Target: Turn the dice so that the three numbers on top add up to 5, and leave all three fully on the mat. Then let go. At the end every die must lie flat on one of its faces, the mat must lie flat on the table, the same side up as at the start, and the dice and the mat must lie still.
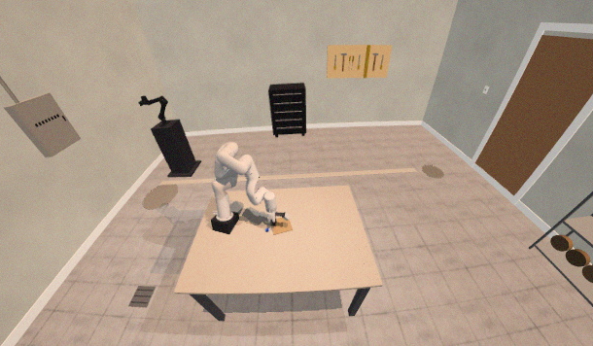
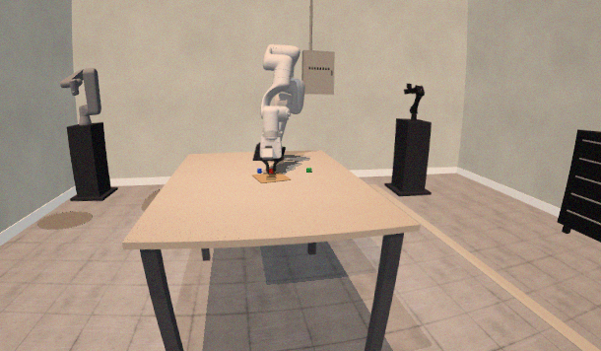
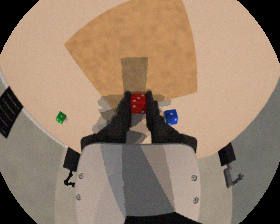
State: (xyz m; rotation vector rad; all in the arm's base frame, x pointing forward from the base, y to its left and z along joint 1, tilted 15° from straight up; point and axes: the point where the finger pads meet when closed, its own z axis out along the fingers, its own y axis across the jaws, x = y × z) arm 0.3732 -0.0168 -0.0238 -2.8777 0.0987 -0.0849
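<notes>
Pale wood of the table (image 1: 320, 258) (image 2: 285, 217) (image 3: 36, 65) carries the tan mat (image 1: 284, 229) (image 2: 280, 179) (image 3: 141, 35). Between the fingers of the gripper (image 1: 279, 222) (image 2: 271, 171) (image 3: 138, 102) sits the red die (image 2: 271, 172) (image 3: 138, 104); the jaws are closed on it, only a little apart. In the wrist view, most of the mat lies ahead of the fingertips, so the coming move probably goes that way. The blue die (image 1: 267, 229) (image 2: 259, 171) (image 3: 171, 117) is just beside the jaws, off the mat; the green die (image 2: 309, 170) (image 3: 61, 117) is farther, on the opposite side, also off it.
</notes>
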